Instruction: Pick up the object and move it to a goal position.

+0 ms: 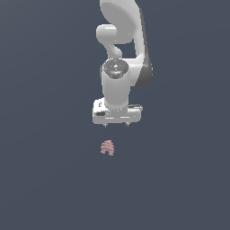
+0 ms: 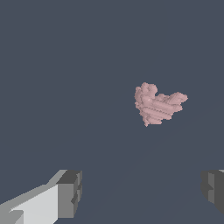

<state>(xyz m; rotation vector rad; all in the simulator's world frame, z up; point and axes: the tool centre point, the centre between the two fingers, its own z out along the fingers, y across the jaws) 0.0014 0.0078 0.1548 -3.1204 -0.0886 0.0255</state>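
Fingers fill the wrist view's foreground, spread wide, nothing between them. Gripper hangs above the floor; the object, a pink ridged lump, lies on the floor just ahead of it, not under the jaws. Risk: descending without recentring means one pad clips it aside, or closing on uneven ridges squirts it out.

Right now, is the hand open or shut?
Open. In the wrist view the two fingers stand far apart with nothing between them, and the pink object lies apart from the hand.

Plain dark grey-blue ground — featureless
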